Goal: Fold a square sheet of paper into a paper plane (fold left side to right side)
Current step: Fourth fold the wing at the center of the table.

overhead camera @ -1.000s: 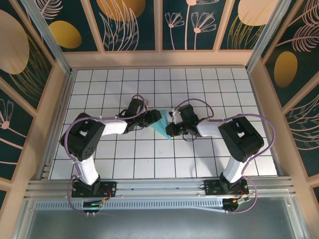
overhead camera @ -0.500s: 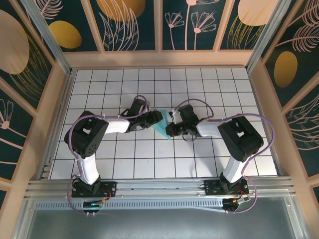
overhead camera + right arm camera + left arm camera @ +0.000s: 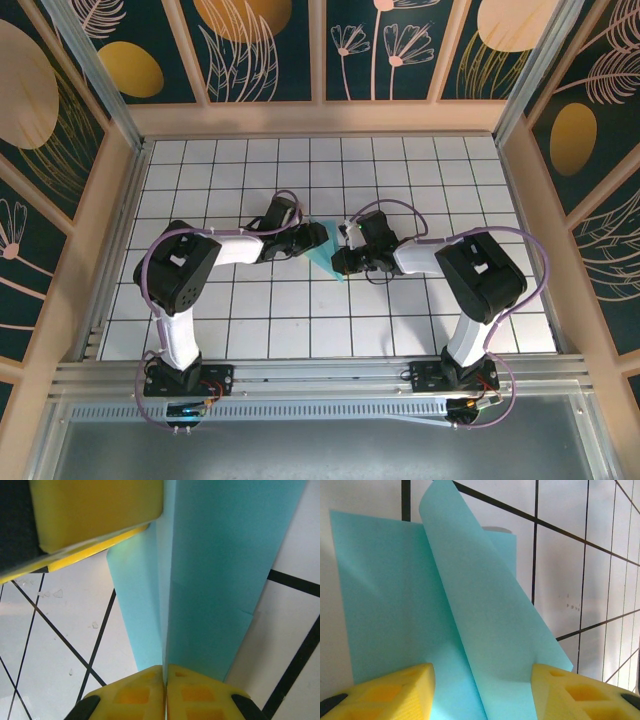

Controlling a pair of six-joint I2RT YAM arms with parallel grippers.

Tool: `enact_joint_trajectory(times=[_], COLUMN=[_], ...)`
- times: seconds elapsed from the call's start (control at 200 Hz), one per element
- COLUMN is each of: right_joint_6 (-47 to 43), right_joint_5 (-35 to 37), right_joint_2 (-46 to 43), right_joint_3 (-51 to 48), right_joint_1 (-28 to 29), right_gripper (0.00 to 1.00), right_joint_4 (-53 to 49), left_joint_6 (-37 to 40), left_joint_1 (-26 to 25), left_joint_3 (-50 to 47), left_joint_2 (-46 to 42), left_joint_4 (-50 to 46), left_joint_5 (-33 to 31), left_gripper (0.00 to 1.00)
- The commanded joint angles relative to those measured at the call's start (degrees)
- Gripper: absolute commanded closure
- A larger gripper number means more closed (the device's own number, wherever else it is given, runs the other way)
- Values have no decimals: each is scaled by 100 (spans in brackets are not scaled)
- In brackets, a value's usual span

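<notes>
Two arms of mine meet near the middle of the white, black-lined grid tabletop. Between their tips lies the thin turquoise-blue sheet of paper, partly folded. From above it shows as a narrow wedge that tapers toward my bases.

My left jaws stand released. In the left wrist view their two yellow foam pads sit well apart at the bottom, and the sheet runs into the gap between them without being pinched. One layer lies flat on the tiles. A second layer rises from between the pads as a curled flap, leaning up and to the left, its tip crossing a black grid line.

My right jaws are clenched on the sheet. In the right wrist view their yellow pads press together, and a lengthwise crease in the paper runs straight down into the seam where they meet. Right of the crease spreads a broad panel; left of it a narrower strip lies over the tiles. At the upper left of that view a yellow pad of my left jaws hangs just beside the sheet's edge. Whether it touches the paper I cannot tell.
</notes>
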Motion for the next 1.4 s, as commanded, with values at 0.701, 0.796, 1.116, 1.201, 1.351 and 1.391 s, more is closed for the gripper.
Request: enact_joint_trajectory(times=[0.701, 0.796, 1.116, 1.201, 1.351, 1.391], right_joint_6=[90, 102, 303, 345, 408, 406], right_joint_5=[-552, -773, -1334, -1377, -1414, -1413], right_joint_2=[-949, -917, -225, -64, 80, 109], right_joint_3=[-103, -92, 220, 279, 305, 293], right_joint_1=[-632, -785, -779, -753, -727, -729], right_gripper=[54, 55, 60, 61, 63, 63], right_joint_4=[62, 141, 539, 624, 760, 768], left_joint_6=[155, 156, 144, 148, 149, 141], left_joint_1=[-11, -16, -15, -14, -14, -9], left_joint_3=[26, 25, 26, 31, 26, 28], left_joint_2=[197, 201, 194, 197, 199, 197], left_joint_4=[-427, -418, -420, -426, -435, -435], left_joint_5=[-219, -218, -211, -211, -211, -211], left_gripper=[47, 46, 46, 46, 46, 46])
